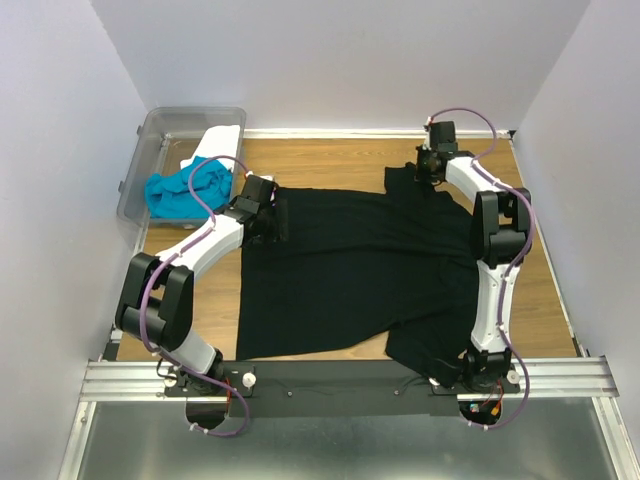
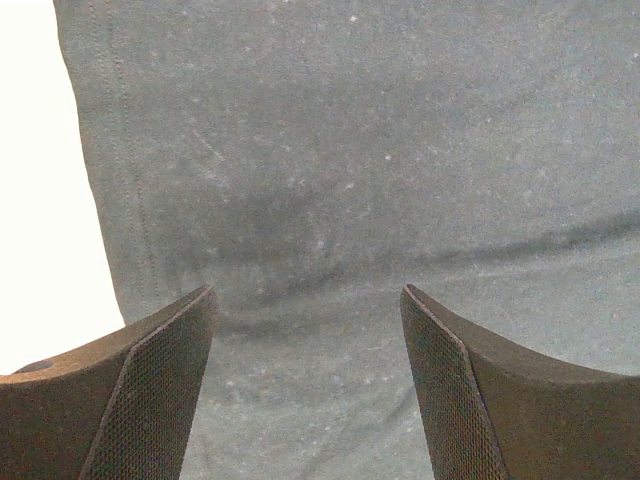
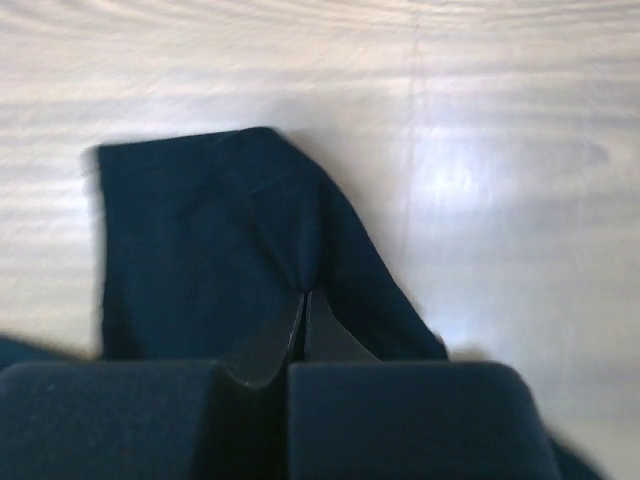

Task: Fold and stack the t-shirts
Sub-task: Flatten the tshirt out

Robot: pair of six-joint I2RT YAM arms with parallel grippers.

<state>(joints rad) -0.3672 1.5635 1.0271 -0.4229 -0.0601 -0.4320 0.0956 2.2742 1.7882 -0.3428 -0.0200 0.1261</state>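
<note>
Wooden table [image 1: 548,290] under white walls carries the black t-shirt [image 1: 350,270], spread flat just beyond the arm bases; its long axis runs left to right, hem to the left, collar and both sleeves to the right; farther back, the left gripper [image 1: 262,215] hangs over the hem's far corner, fingers spread wide, cloth directly beneath them; the right gripper [image 3: 303,295] sits at the far sleeve [image 3: 200,250], fingertips pressed together, pinching its puckered cloth; folding likely means carrying that sleeve inward; at the far left corner, the clear bin [image 1: 135,185] holds the turquoise t-shirt [image 1: 180,195] and the white t-shirt [image 1: 220,140].
</note>
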